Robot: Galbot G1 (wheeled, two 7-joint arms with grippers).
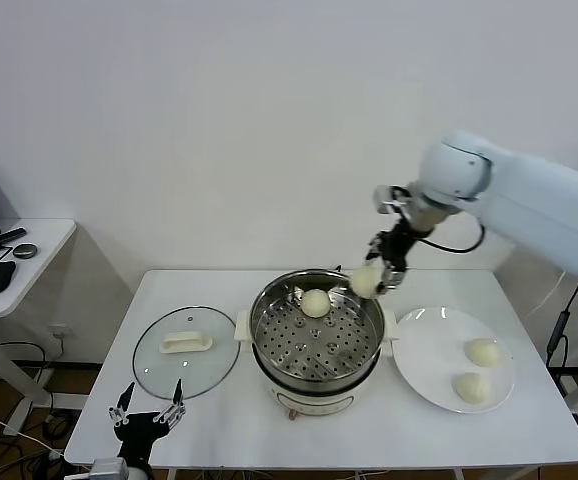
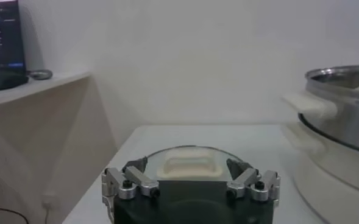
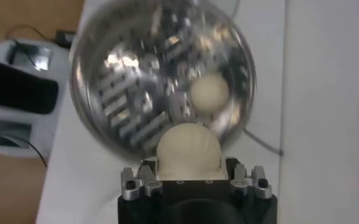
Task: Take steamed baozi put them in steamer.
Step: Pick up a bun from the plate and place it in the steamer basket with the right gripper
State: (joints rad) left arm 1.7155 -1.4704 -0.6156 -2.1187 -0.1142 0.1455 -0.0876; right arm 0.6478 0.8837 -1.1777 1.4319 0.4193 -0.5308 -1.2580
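Now the right gripper (image 1: 371,281), clamped on a bun (image 3: 188,151), hangs over the steamer's (image 1: 269,330) far-right rim; next, lower and release. Left gripper (image 2: 191,182) idles wide open, near-left.

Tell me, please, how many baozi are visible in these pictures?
4. One baozi lies on the steamer tray, one baozi is held by the right gripper over the steamer's rim, and two rest on the white plate.
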